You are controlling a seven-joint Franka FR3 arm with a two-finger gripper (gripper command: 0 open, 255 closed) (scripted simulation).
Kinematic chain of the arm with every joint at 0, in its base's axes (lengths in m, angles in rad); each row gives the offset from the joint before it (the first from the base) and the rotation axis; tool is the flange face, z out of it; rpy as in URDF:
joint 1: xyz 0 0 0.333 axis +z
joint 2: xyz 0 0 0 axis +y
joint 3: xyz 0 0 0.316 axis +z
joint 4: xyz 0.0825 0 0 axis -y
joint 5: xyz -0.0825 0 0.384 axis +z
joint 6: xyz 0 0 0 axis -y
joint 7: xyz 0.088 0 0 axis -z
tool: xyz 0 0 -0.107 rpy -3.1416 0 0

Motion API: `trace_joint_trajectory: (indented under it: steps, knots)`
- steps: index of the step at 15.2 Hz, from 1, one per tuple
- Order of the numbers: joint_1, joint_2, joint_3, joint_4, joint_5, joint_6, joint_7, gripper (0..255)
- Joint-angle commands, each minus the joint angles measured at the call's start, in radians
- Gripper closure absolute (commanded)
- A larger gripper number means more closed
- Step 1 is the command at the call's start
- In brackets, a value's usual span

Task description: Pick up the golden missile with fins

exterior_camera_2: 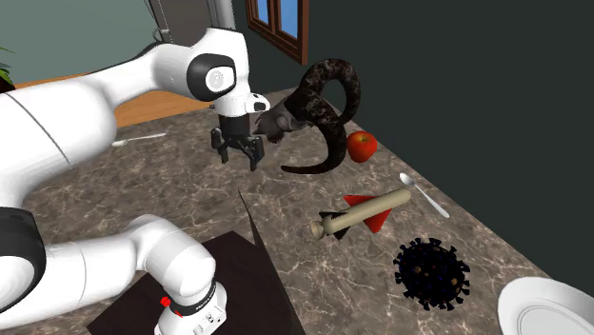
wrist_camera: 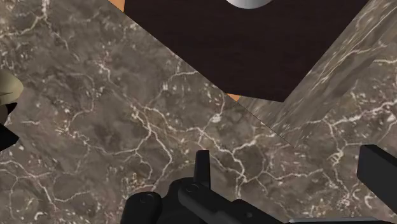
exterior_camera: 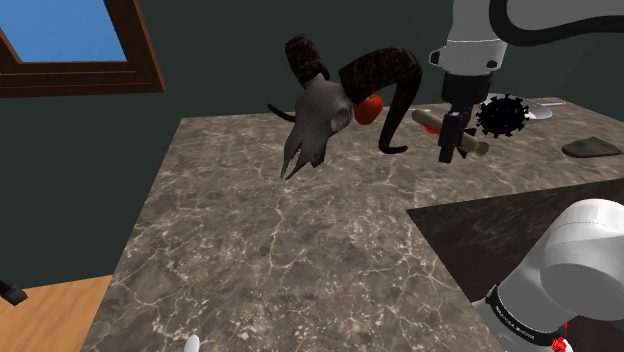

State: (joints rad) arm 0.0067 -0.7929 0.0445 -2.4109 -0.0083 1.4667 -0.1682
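Note:
The missile (exterior_camera_2: 366,214) is a tan-gold tube with red fins, lying flat on the marble table (exterior_camera_2: 190,200) between the red apple and the black spiky ball. In the shoulder view the missile (exterior_camera: 474,146) lies partly behind my gripper (exterior_camera: 448,152). My black gripper (exterior_camera_2: 239,158) hangs above the table with its fingers pointing down, open and holding nothing. It is well apart from the missile, beside the ram skull. In the wrist view the fingers (wrist_camera: 202,167) stand wide apart over bare marble, and a tan object (wrist_camera: 6,92) shows off to one side.
A large horned ram skull (exterior_camera_2: 319,109) stands near the gripper, with a red apple (exterior_camera_2: 361,146) beyond its horn. A spoon (exterior_camera_2: 425,196), a black spiky ball (exterior_camera_2: 433,273) and a white plate (exterior_camera_2: 552,309) lie past the missile. The dark stand (exterior_camera_2: 252,276) sits under the arm.

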Motion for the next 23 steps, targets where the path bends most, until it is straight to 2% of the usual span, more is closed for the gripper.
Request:
trace_joint_trajectory:
  steps: [1, 13, 23]
  knots:
    - [0.0, 0.0, 0.0, 0.0, 0.0, 0.0, 0.0, 0]
    - [-0.171, 0.259, -0.173, 0.087, -0.1, 0.207, 0.03, 0]
    - [-0.284, 0.491, -0.321, 0.225, -0.114, 0.333, 0.045, 0]
